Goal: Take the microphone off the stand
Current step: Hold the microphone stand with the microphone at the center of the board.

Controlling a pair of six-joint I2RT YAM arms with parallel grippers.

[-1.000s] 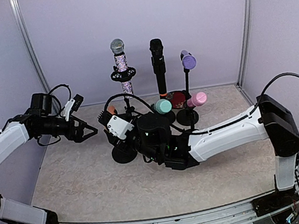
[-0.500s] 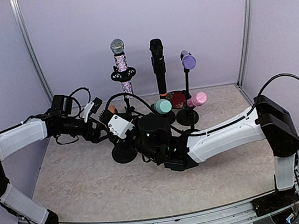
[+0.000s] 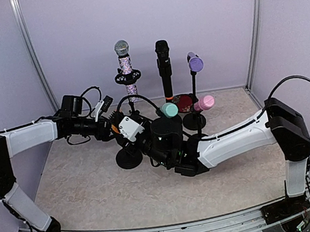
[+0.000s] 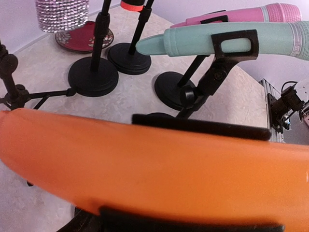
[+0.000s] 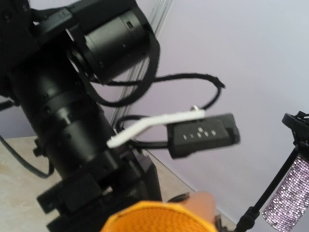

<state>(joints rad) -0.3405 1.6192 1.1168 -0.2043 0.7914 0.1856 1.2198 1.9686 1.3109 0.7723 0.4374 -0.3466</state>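
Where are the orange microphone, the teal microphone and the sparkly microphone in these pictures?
orange microphone [image 4: 145, 164]: left wrist view, middle of its body.
teal microphone [image 4: 188, 42]: left wrist view, handle just beside the clip.
sparkly microphone [image 3: 126, 65]: top external view, upper handle below the head.

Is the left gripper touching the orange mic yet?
Cannot tell. In the left wrist view the orange mic fills the frame, very close, but no fingers show clearly. In the top view the left gripper has its tips hidden behind the right arm.
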